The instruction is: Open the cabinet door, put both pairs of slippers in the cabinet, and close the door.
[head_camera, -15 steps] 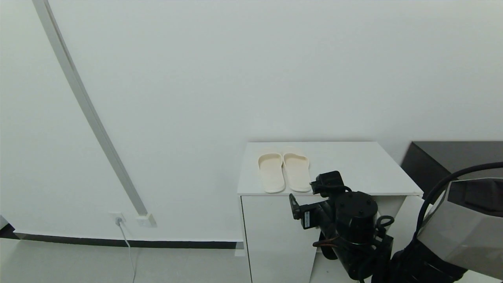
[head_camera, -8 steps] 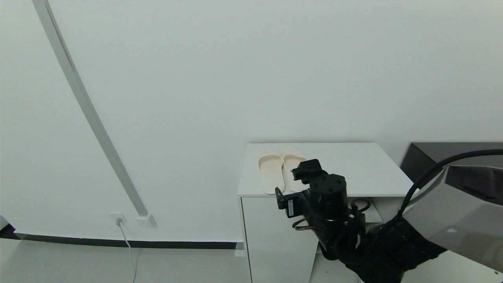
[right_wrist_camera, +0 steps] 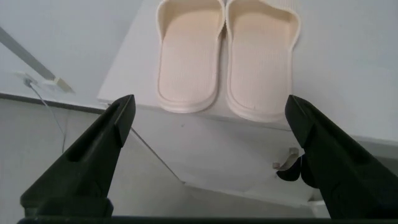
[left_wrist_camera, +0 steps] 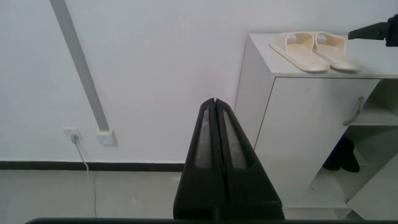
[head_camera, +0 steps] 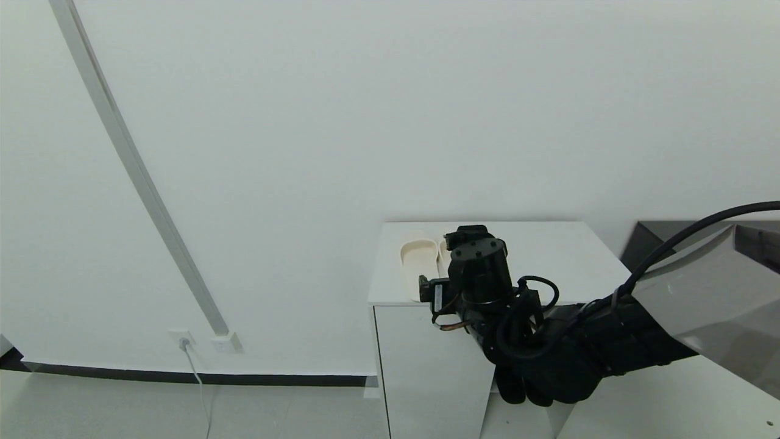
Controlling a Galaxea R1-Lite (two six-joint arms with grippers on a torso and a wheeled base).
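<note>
Since my left gripper (left_wrist_camera: 215,104) hangs pressed shut, low and well off to the left of the cabinet (left_wrist_camera: 298,118), the right gripper (right_wrist_camera: 210,106) is clearly the nearer one. Its fingers (right_wrist_camera: 93,162) stand wide apart above the front edge of the cabinet top (right_wrist_camera: 348,56). Just beyond them lies the cream pair of slippers (right_wrist_camera: 224,56), side by side, long axes running front to back toward the wall (head_camera: 304,122). I judge the spread about spans both near ends, so a short push forward and down should meet them.
</note>
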